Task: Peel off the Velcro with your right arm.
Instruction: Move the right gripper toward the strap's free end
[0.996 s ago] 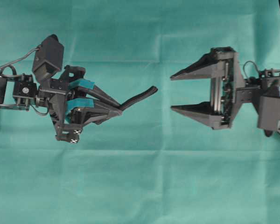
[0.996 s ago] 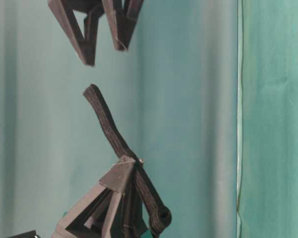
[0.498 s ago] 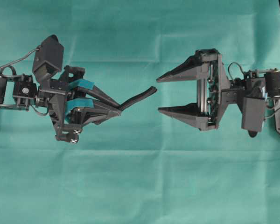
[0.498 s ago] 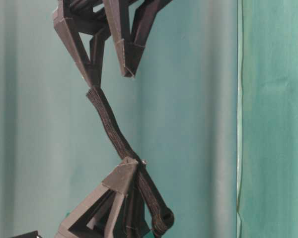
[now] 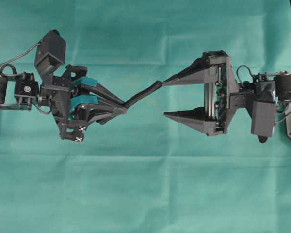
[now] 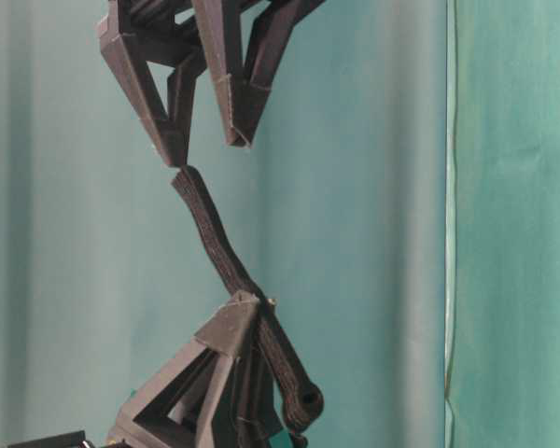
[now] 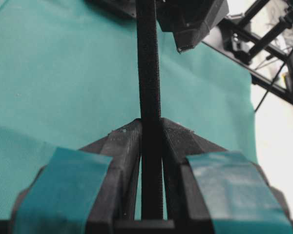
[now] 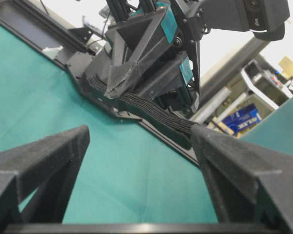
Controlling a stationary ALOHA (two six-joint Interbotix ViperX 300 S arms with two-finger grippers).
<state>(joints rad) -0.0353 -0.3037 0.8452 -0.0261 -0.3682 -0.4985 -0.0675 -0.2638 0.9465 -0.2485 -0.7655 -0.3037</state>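
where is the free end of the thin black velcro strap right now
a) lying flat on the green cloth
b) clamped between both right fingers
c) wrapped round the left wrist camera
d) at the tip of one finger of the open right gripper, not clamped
d: the thin black Velcro strap, held by the shut left gripper, reaches only the tip of one of the plain black fingers of the right gripper, whose fingers stand wide apart.

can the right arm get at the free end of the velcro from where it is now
Probably yes. The right gripper is open, and the Velcro tip already meets one finger. The left gripper holds the other end; nothing lies between.
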